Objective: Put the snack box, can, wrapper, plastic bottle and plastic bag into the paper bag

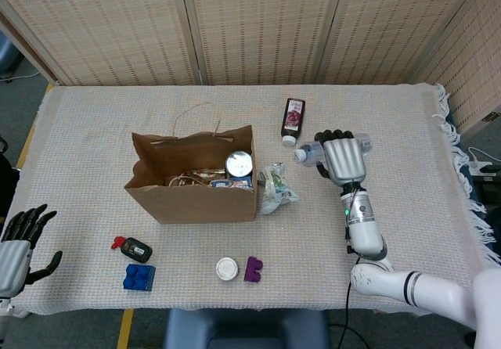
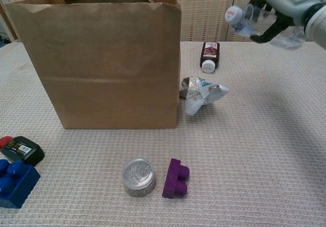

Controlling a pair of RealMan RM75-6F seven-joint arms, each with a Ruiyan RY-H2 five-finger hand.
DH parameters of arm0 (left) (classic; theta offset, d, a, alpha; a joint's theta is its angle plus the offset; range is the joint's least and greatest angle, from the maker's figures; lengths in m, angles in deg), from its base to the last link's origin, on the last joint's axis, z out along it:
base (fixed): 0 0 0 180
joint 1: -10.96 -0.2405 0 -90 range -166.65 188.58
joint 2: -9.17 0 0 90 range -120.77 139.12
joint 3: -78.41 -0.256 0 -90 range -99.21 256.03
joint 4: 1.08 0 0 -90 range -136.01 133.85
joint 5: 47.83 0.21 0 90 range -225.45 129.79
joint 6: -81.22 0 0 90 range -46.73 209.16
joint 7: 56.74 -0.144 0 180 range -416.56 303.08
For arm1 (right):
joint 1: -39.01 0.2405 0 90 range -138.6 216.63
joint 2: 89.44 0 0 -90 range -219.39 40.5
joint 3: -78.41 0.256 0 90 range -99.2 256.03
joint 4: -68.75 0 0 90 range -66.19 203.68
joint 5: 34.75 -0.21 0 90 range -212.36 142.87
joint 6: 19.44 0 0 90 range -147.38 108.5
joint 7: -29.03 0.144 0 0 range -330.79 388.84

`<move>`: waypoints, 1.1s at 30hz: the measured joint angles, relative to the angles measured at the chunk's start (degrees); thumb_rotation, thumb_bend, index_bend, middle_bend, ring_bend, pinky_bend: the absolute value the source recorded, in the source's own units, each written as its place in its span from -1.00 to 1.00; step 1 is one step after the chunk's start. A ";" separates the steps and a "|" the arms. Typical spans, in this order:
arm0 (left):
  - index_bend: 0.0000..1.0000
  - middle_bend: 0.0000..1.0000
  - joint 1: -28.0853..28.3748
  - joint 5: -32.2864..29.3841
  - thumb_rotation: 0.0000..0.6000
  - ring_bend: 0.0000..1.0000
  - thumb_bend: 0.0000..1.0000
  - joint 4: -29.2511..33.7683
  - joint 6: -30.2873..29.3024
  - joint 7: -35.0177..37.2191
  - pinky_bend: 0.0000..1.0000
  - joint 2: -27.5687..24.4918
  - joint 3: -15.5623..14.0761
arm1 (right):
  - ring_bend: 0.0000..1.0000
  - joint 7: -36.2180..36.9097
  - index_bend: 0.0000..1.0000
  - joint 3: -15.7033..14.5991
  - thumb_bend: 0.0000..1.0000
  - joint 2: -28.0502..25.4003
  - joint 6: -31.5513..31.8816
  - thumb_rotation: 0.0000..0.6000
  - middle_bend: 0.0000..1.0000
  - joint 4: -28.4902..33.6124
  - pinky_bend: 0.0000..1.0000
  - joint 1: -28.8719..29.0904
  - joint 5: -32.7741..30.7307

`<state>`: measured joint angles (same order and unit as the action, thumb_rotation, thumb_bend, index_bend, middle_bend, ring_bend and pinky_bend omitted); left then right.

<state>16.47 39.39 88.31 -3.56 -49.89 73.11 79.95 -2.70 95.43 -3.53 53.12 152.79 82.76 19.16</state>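
The right hand grasps the plastic bottle, lifted off the worktop, right of the paper bag. Best carry it left over the open top before letting go. The left hand hangs released.

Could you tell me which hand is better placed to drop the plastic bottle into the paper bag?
The right. The right hand already holds the plastic bottle lifted off the table, just to the side of the paper bag. The left hand is open at the table's near corner, holding nothing.

No legible text on any label.
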 measured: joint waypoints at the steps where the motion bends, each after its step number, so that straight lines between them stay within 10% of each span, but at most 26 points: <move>1: -0.77 -1.00 -0.01 -0.01 1.00 -1.00 -0.26 0.01 -0.02 -0.15 -1.00 0.02 0.01 | 0.06 1.51 0.15 0.73 -0.41 -0.87 1.56 1.00 0.00 1.23 0.25 -0.67 1.02; 13: -0.77 -1.00 -0.11 -0.58 1.00 -1.00 -0.26 0.62 -0.21 -2.55 -1.00 0.41 0.29 | 0.05 16.27 0.13 8.23 -0.41 -4.78 14.70 1.00 0.00 10.58 0.25 -3.77 17.51; 33: -0.77 -1.00 -0.03 -0.28 1.00 -1.00 -0.26 0.21 -0.03 -1.33 -1.00 0.24 0.21 | 0.04 22.78 0.10 12.30 -0.41 15.70 15.28 1.00 0.00 11.70 0.25 7.08 21.00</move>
<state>16.45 39.10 88.52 -3.60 -51.22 73.36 80.16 20.08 107.72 12.17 68.40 164.49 89.84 40.16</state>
